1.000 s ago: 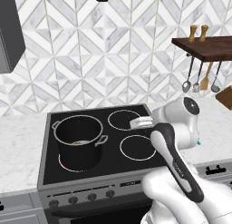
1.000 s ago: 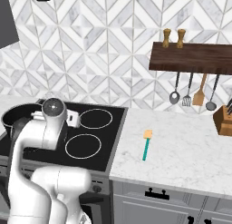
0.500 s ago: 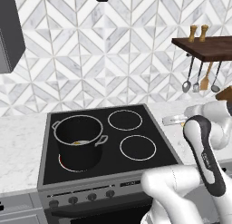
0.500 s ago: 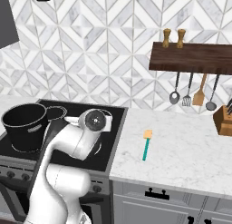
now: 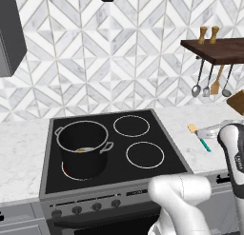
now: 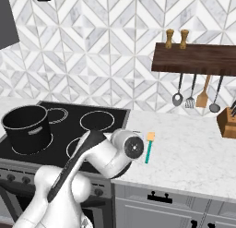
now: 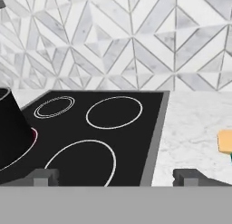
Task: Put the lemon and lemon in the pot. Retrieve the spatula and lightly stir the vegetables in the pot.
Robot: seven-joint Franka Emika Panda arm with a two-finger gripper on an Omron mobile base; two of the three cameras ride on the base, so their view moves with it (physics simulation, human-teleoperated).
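Gripper (image 7: 116, 177) jaws wide apart, nothing between them, low over stove's (image 5: 157, 129) right edge. Spatula (image 6: 149, 147) flat on marble counter (image 6: 193, 153) just right of stove, green handle toward front, well apart from pot (image 5: 83, 147) on front-left burner; yellow bit inside pot, prob lemon. Risk: handle thin & flat, fingers (image 7: 192, 177) may hit counter or nudge it away; grab near blade = awkward stirring

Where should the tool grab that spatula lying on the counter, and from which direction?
Grip the spatula on its slim green handle near mid-length, coming straight down from above. It lies flat on the marble counter right of the stove, so only a top approach with fingers straddling the handle's width should fit.
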